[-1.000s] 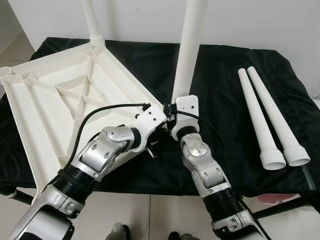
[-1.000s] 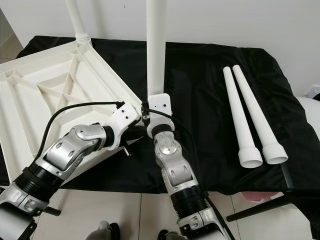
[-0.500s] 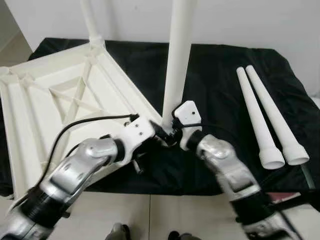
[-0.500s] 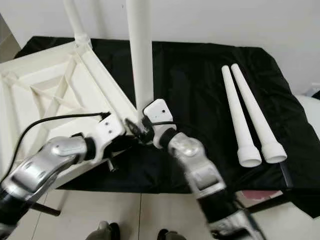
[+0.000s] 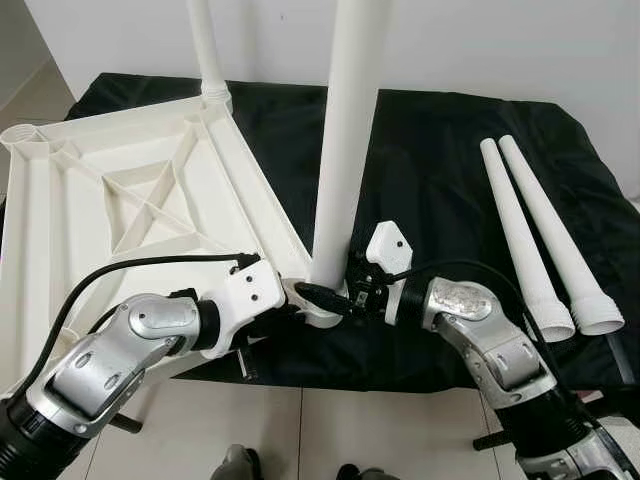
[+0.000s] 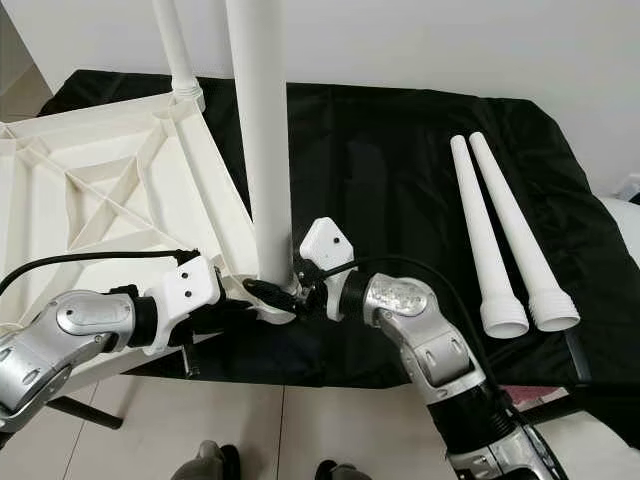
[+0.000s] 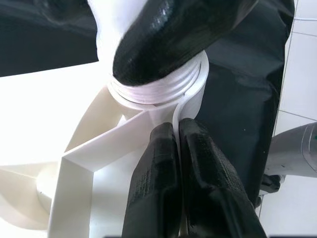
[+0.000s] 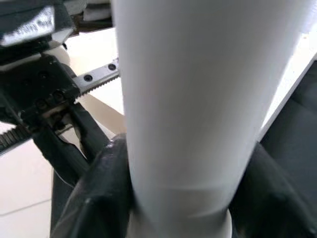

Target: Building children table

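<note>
With the right pincer (image 5: pixel 352 292) clamped round the upright leg (image 5: pixel 342 150) at its corner socket (image 7: pixel 163 94) and the left pincer (image 5: pixel 322 297) pinching the tabletop (image 5: pixel 130 200) rim, a tilted leg risks cross-threading.

black cloth (image 5: pixel 440 130) on a table above pale tiled floor (image 5: pixel 330 430).

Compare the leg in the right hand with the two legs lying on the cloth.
The held leg stands upright in the tabletop's near corner socket, gripped low by the right hand; the two loose legs lie flat, side by side, untouched on the black cloth. All are white tapered tubes with ribbed ends.
</note>
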You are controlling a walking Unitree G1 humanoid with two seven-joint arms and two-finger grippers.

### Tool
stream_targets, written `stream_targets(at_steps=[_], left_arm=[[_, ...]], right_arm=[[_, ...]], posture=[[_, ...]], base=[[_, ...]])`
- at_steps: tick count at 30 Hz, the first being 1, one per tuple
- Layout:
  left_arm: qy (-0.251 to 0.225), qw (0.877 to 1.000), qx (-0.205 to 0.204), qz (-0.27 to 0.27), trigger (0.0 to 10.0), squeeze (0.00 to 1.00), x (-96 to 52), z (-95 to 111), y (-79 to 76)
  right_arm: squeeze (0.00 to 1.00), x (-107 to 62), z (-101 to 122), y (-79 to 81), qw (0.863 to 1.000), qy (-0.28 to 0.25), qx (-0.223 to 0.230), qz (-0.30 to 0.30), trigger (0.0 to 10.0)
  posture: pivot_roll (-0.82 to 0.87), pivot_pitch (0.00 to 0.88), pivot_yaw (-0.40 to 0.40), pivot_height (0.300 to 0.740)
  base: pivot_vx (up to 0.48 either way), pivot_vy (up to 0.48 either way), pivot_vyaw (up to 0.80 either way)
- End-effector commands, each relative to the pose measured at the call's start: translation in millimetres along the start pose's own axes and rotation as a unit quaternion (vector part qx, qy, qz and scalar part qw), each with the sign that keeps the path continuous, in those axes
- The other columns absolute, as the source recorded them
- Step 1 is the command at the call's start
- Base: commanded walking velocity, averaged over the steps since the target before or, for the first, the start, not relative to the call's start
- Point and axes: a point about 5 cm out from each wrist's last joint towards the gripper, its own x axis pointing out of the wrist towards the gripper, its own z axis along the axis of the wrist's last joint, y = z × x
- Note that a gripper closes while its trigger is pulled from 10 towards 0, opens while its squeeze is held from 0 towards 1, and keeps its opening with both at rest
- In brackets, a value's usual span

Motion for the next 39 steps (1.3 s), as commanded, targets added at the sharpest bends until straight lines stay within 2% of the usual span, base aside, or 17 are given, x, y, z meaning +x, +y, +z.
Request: stream_targets(at_steps=[1,3,11,12,14,15,19,21,26,27,29,30,33,34,35,36,39], left_arm=[[-0.04,0.997,0.042,-0.053,0.0,0.0,-0.6,20,-5.7],[-0.044,0.997,0.041,-0.049,0.0,0.0,0.9,21,-4.4],[-0.074,0.997,0.013,-0.004,0.0,0.0,20.1,30,11.6],[-0.072,0.997,0.008,0.014,0.0,0.0,29.6,30,20.0],[-0.071,0.997,0.007,0.022,0.0,0.0,34.6,31,24.0],[-0.071,0.996,0.0,0.051,0.0,0.0,45.5,35,34.5],[-0.071,0.996,-0.003,0.059,0.0,0.0,49.5,37,38.2],[-0.058,0.995,-0.004,0.081,0.0,0.0,57.9,38,47.5],[-0.054,0.995,-0.002,0.079,0.0,0.0,64.2,39,52.4],[-0.055,0.995,0.0,0.088,0.0,0.0,66.6,43,58.0],[-0.053,0.994,0.001,0.097,0.0,0.0,66.8,44,61.4],[-0.052,0.994,0.0,0.1,0.0,0.0,65.5,42,61.7],[-0.051,0.994,0.0,0.101,0.0,0.0,61.3,40,60.5],[-0.05,0.994,0.001,0.1,0.0,0.0,59.2,39,59.5],[-0.05,0.994,0.002,0.098,0.0,0.0,57.1,38,58.2],[-0.049,0.994,0.005,0.095,0.0,0.0,54.2,37,56.4],[-0.049,0.994,0.006,0.094,0.0,0.0,54.3,37,56.8]], right_arm=[[0.0,-2.9,-10,-1.3,1.0,0.019,0.012,-0.022,0.0],[0.0,-2.1,-12,-1.3,0.999,0.023,0.015,-0.03,0.0],[0.0,9.7,-46,-7.3,0.98,0.098,0.023,-0.174,0.0],[0.0,15.8,-56,-9.0,0.964,0.124,0.03,-0.232,0.0],[0.0,19.0,-61,-9.0,0.956,0.137,0.033,-0.258,0.0],[0.0,23.8,-70,-11.2,0.927,0.167,0.042,-0.332,0.0],[0.0,25.2,-73,-11.8,0.915,0.179,0.048,-0.359,0.0],[0.0,29.7,-76,-12.3,0.895,0.182,0.063,-0.403,0.0],[0.0,36.4,-77,-11.6,0.881,0.184,0.063,-0.432,0.0],[0.0,40.6,-73,-15.1,0.869,0.177,0.061,-0.459,0.0],[0.0,46.6,-67,-17.3,0.873,0.159,0.055,-0.459,0.0],[0.0,48.2,-63,-18.0,0.88,0.143,0.055,-0.45,10.0],[0.0,50.7,-51,-17.6,0.9,0.103,0.049,-0.421,10.0],[0.54,51.0,-46,-17.1,0.911,0.087,0.051,-0.401,10.0],[1.0,50.1,-41,-17.3,0.918,0.071,0.049,-0.386,10.0],[1.0,48.3,-34,-18.0,0.929,0.048,0.048,-0.364,10.0],[1.0,48.6,-33,-18.6,0.929,0.044,0.047,-0.364,10.0]], posture=[[0.08,0.168,-0.03,0.74],[0.08,0.168,-0.03,0.74],[0.07,0.171,-0.037,0.74],[0.07,0.174,-0.036,0.74],[0.07,0.174,-0.036,0.74],[0.07,0.175,-0.032,0.74],[0.07,0.176,-0.032,0.74],[0.07,0.176,-0.026,0.74],[0.07,0.175,-0.024,0.74],[0.07,0.174,-0.022,0.74],[0.07,0.174,-0.022,0.74],[0.07,0.175,-0.023,0.74],[0.07,0.175,-0.024,0.74],[0.08,0.175,-0.024,0.74],[0.08,0.175,-0.024,0.74],[0.08,0.176,-0.024,0.74],[0.08,0.176,-0.024,0.74]], base=[[0.0,0.0,0.0],[0.0,0.0,0.0],[0.0,0.0,0.0],[0.0,0.0,0.0],[0.0,0.0,0.0],[0.0,0.0,0.0],[0.0,0.0,0.0],[0.0,0.0,0.0],[0.0,0.0,0.0],[0.0,0.0,0.0],[0.0,0.0,0.0],[0.0,0.0,0.0],[0.0,0.0,0.0],[0.0,0.0,0.0],[0.0,0.0,0.0],[0.0,0.0,0.0],[0.0,0.0,0.0]])
